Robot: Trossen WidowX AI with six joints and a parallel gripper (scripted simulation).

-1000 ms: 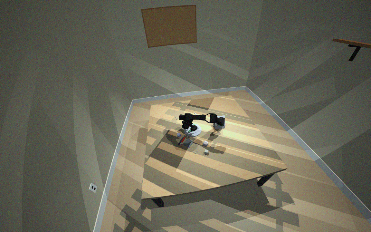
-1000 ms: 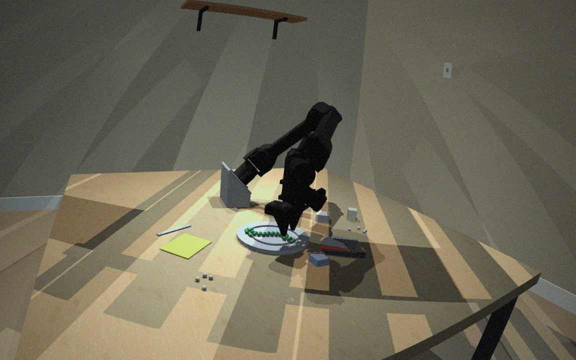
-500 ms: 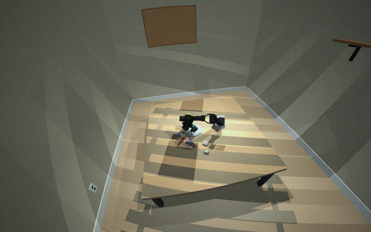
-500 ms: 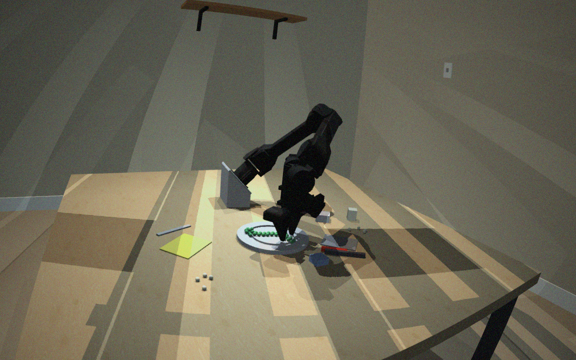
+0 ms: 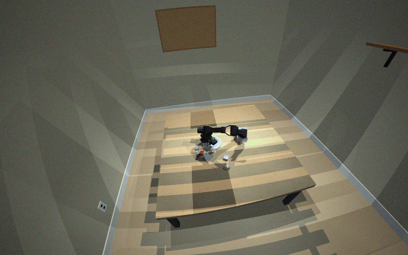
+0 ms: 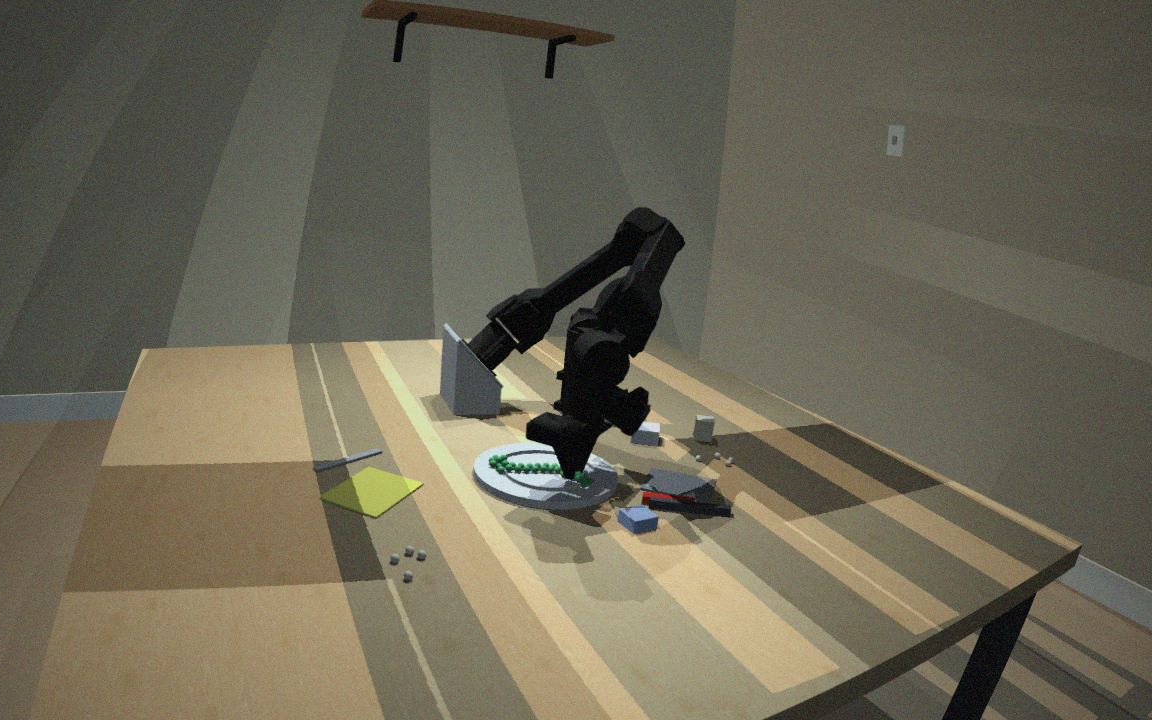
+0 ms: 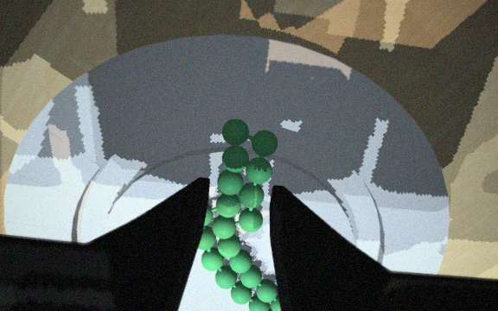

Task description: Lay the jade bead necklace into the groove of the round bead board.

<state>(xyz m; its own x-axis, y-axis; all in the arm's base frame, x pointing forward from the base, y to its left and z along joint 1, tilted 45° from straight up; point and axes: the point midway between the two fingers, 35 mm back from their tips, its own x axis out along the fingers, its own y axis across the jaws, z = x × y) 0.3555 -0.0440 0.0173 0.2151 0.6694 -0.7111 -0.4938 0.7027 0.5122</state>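
The round bead board is a pale blue-grey disc with a ring groove. The jade bead necklace lies across its middle as a narrow, bunched double strand of green beads, not around the ring; in the wrist view its far end crosses the groove line. My gripper is low over the board, its fingers partly open on either side of the strand. Some beads are partly hidden behind the left finger; a thin gap shows beside the right one. Contact under the fingertips is hidden.
A blue block, a red and black tool and a grey plate lie beside the board. Two pale blocks stand behind. A yellow square, a thin rod and small loose beads lie to the left.
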